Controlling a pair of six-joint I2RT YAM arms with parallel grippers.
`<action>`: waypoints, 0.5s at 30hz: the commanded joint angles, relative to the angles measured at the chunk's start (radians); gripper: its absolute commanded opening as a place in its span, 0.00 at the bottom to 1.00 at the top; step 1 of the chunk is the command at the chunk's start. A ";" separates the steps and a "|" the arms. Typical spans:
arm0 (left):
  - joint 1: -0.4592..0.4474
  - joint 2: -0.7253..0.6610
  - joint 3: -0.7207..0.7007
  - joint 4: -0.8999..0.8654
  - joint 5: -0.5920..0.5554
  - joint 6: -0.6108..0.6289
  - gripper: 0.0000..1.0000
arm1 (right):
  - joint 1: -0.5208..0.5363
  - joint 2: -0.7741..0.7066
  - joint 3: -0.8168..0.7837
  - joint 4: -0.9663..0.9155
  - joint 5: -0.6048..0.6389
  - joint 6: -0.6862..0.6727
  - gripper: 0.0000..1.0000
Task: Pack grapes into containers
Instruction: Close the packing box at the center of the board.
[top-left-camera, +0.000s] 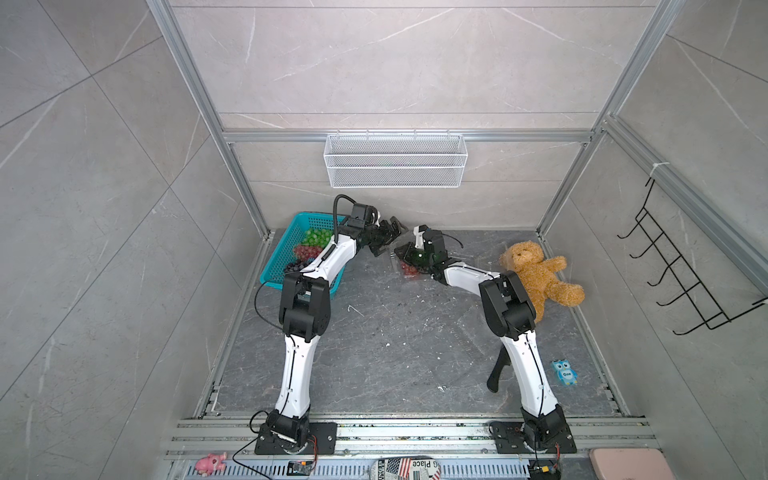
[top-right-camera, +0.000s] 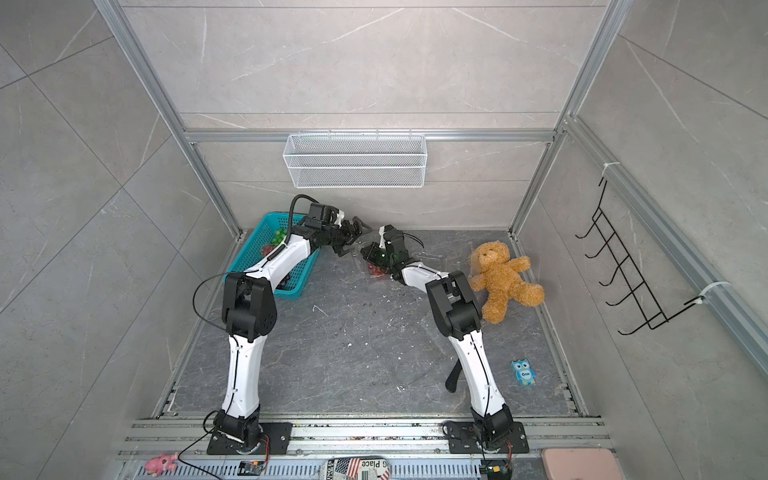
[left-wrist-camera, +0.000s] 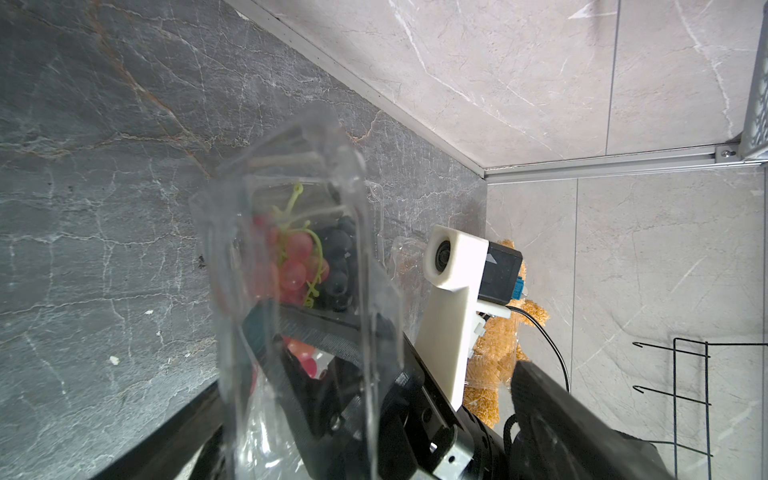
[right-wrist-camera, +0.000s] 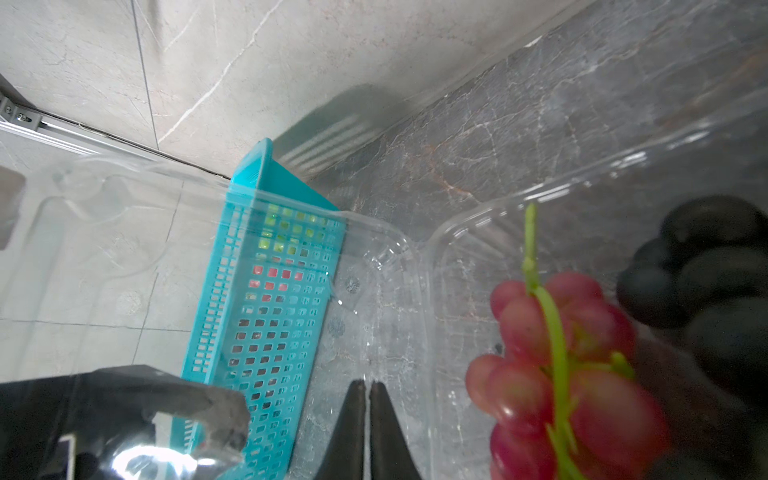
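- My right pincer is squeezed together, low down by the clear box. I cannot tell if a thin bit of the box's edge is pinched in it.
- My left pincer is spread wide and holds nothing. In my left wrist view, the lid of the box stands up between its two fingers.
- Inside the box lie red grapes on a green stem. Dark grapes lie right beside them.
- The box sits on the grey tabletop, near the back wall.
- Off to one side is the teal basket. It holds green grapes and more red and dark ones.
- I think the box is light, thin, bendy and slippery. A hard squeeze would dent it or make it pop away.
- So I would push the lid down gently on its flat top, and hold the box by its rim.
- The grapes look soft and round, so they could roll or squash. The stem is the best place to hold them.
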 joint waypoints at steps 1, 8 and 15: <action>-0.004 0.007 0.046 0.010 0.008 -0.016 1.00 | 0.017 0.007 -0.019 0.020 -0.020 0.011 0.10; -0.007 0.015 0.062 0.007 0.007 -0.023 1.00 | 0.029 0.006 -0.036 0.042 -0.028 0.009 0.10; -0.007 0.018 0.067 0.002 0.005 -0.026 1.00 | 0.039 0.005 -0.053 0.085 -0.043 0.015 0.10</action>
